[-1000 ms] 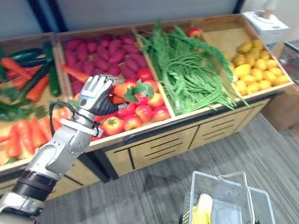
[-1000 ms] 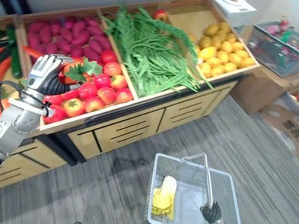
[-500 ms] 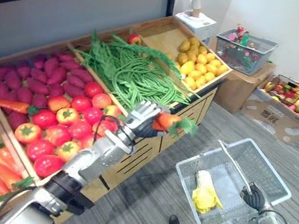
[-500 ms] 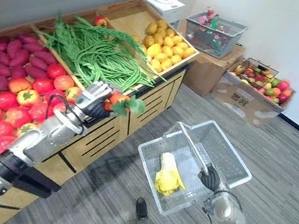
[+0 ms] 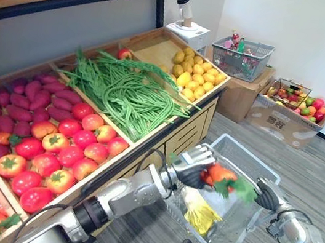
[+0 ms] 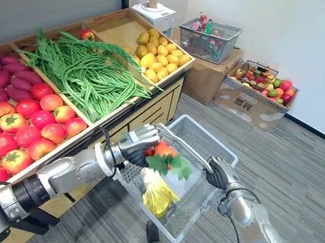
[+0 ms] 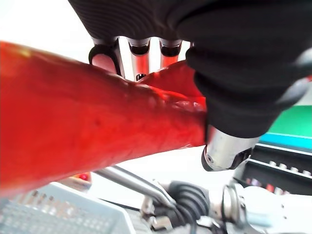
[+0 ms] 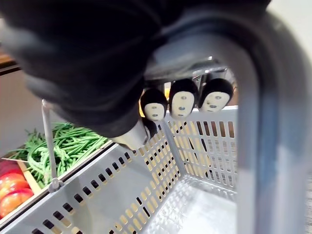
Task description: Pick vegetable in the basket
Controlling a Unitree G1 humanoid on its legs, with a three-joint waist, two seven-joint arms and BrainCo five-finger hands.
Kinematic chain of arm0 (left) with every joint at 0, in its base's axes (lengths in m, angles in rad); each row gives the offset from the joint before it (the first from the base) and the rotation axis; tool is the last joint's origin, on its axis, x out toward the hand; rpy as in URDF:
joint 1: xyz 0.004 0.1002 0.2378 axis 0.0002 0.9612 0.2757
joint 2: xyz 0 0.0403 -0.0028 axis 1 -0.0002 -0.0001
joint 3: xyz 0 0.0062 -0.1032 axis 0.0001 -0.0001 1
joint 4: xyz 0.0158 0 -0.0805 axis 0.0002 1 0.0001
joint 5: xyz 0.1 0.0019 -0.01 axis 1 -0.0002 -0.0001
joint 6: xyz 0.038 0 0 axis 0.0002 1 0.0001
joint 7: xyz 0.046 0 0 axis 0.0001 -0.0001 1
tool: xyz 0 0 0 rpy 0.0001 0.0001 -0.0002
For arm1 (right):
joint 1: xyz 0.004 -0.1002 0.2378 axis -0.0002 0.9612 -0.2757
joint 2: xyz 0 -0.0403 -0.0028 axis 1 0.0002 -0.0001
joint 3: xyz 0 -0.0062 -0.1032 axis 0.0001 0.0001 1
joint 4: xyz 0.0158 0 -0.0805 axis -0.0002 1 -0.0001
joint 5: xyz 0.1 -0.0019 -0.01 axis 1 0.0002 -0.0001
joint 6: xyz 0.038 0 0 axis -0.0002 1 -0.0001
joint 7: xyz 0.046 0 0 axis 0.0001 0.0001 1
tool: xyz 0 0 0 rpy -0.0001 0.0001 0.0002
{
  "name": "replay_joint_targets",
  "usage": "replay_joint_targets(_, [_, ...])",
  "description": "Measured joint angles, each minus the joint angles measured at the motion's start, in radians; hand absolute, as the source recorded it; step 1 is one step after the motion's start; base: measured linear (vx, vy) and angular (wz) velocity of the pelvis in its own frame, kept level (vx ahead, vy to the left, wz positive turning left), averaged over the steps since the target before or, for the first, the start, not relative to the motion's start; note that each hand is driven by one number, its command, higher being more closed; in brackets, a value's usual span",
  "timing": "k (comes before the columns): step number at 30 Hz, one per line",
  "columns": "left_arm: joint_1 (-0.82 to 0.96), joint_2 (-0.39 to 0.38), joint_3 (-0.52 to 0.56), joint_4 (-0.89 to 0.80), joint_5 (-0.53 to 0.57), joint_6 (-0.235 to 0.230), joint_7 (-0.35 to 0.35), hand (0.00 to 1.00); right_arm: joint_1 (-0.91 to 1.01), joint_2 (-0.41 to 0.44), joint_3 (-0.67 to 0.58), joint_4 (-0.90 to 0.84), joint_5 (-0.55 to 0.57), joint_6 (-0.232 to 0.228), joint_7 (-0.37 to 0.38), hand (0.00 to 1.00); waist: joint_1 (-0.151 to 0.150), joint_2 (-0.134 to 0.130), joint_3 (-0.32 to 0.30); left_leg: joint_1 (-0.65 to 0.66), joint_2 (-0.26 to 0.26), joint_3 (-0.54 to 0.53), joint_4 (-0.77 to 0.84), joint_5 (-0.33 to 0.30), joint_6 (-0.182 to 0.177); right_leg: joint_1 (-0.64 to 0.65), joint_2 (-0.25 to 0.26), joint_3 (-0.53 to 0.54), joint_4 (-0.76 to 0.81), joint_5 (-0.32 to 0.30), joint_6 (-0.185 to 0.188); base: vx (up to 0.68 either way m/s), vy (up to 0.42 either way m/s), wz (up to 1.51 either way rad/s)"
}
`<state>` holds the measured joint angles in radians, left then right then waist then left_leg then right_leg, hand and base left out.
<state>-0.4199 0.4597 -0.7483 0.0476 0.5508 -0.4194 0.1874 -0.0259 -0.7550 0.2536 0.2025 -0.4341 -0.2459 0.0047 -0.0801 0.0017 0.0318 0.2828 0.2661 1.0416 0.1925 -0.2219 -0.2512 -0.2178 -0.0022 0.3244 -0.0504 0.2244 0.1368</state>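
Observation:
My left hand [image 5: 191, 165] is shut on an orange-red carrot [image 5: 219, 173] with green leaves and holds it just over the open top of a white perforated basket [image 5: 246, 153]. In the left wrist view the carrot [image 7: 92, 131] lies across my palm with the thumb [image 7: 234, 97] curled over it. My right hand [image 5: 266, 195] is shut on the basket's handle [image 8: 253, 126], and its fingers [image 8: 183, 102] wrap round the bar. A yellow vegetable [image 6: 159, 197] lies inside the basket.
A wooden produce stand [image 5: 176, 130] runs along the left, with tomatoes [image 5: 64, 149], green beans [image 5: 126, 94], yellow produce [image 5: 194, 80] and purple roots [image 5: 35, 100]. Cardboard boxes with fruit [image 5: 293, 106] and a wire basket [image 5: 243, 51] stand by the far wall. Grey carpet [image 6: 303, 176] lies to the right.
The camera has shifted. My left hand has carried the carrot away from the stand's edge to above the basket. My right hand still grips the handle, and the basket is now closer to the stand.

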Motion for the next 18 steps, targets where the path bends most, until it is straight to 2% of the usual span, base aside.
replay_joint_targets(3, [-0.026,0.001,-0.074,0.0,-0.028,-0.02,-0.029,1.0,-0.01,-0.049,0.03,-0.025,0.0,-0.018,0.004,1.0,-0.007,0.003,-0.002,0.004,0.005,0.022,0.014,-0.003,-0.004,-0.008,0.007,0.007,0.0,-0.001,0.0,-0.06,-0.075,-0.24])
replay_joint_targets(5, [-0.028,0.002,-0.095,0.004,-0.029,-0.023,-0.046,1.0,-0.02,-0.067,0.053,-0.045,0.0,-0.022,0.013,1.0,-0.023,0.004,-0.003,0.011,0.009,0.036,0.021,-0.005,-0.008,-0.01,0.015,0.007,0.001,-0.004,-0.006,-0.07,-0.073,-0.24])
replay_joint_targets(11, [-0.029,-0.008,-0.16,0.091,-0.026,-0.029,-0.078,1.0,-0.039,-0.13,0.129,-0.116,0.001,-0.029,0.041,1.0,-0.035,0.02,-0.015,0.037,0.013,0.1,0.026,-0.011,-0.017,-0.036,0.038,0.008,0.02,0.002,-0.01,-0.04,-0.046,-0.3])
replay_joint_targets(13, [-0.03,-0.008,-0.167,0.126,-0.025,-0.029,-0.079,1.0,-0.064,-0.133,0.159,-0.121,0.001,-0.03,0.049,1.0,-0.052,0.022,-0.016,0.041,0.014,0.107,0.026,-0.011,-0.017,-0.036,0.042,0.013,0.022,0.007,-0.009,-0.02,-0.025,-0.16])
replay_joint_targets(18, [-0.03,-0.036,-0.179,0.197,0.015,-0.027,-0.079,1.0,-0.086,-0.136,0.185,-0.164,0.003,-0.05,0.05,1.0,-0.058,0.022,-0.017,0.053,0.011,0.137,0.026,-0.012,-0.019,-0.04,0.056,0.037,0.022,0.012,-0.009,-0.03,-0.015,-0.15])
